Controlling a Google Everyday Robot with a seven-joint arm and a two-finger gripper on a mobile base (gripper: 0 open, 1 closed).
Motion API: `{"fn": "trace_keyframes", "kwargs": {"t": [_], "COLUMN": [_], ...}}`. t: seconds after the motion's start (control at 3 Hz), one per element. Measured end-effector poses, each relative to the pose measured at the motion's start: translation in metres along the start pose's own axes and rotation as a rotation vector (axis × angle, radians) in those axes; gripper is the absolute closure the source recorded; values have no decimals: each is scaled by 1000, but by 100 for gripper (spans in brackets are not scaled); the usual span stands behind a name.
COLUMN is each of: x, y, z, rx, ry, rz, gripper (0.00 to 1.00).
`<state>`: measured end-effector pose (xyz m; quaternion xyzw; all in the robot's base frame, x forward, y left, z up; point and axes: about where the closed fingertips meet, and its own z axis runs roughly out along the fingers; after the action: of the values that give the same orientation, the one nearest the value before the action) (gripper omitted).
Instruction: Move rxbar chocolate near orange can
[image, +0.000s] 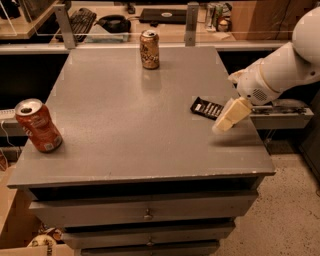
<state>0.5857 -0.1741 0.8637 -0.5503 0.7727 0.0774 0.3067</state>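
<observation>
The rxbar chocolate (206, 108), a flat black wrapper with white lettering, lies on the right side of the grey table top (130, 120). The orange can (149, 49), bronze-gold with a silver top, stands upright at the far middle of the table. My gripper (223, 124) hangs on the white arm that comes in from the right. Its cream fingers point down and left, and their tip sits just left of and in front of the bar's near end, low over the table.
A red-orange can (38, 125) stands tilted near the table's left edge. Behind the table a desk holds a keyboard (80, 21) and a laptop (162, 15). Two grey posts (190, 23) rise at the back edge. Drawers (145, 212) lie below the front.
</observation>
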Motion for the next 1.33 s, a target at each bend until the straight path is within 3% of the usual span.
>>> {"fn": "trace_keyframes", "kwargs": {"t": [0.33,0.67,1.33], "x": [4,4,-17], "y": [-1,0,2], "z": [20,34,35], "rx": [-6,-27,-96], "ry": [-14,-18,-39], "rz": [40,72,102], "gripper": [0,18,64]}}
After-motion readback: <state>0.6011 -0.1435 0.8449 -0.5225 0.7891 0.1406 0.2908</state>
